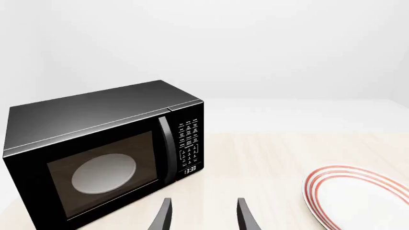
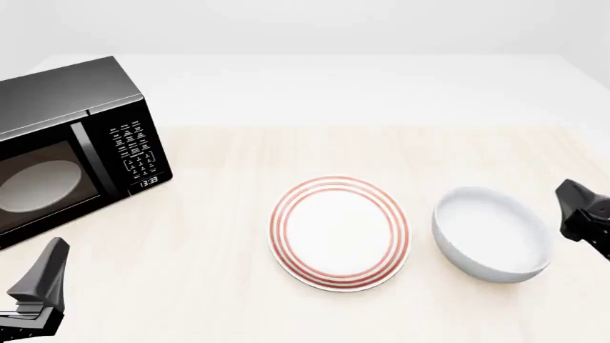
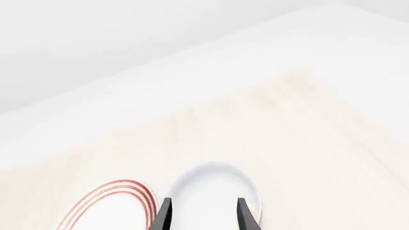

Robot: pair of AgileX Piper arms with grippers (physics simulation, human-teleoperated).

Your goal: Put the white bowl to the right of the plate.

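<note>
The white bowl (image 2: 493, 239) stands upright on the table just to the right of the plate (image 2: 338, 232), a small gap between them. The plate is flat and white with red rings. My right gripper (image 2: 583, 209) hovers at the table's right edge, apart from the bowl. In the right wrist view the right gripper (image 3: 204, 218) is open, with the bowl (image 3: 214, 189) and part of the plate (image 3: 112, 203) beyond its fingertips. My left gripper (image 2: 43, 279) is at the near left, open and holding nothing (image 1: 204, 218).
A black microwave (image 2: 67, 153) with its door closed stands at the far left, a pale turntable disc visible through the glass (image 1: 104, 172). The light wooden table (image 2: 324, 150) stretches back behind the plate and bowl.
</note>
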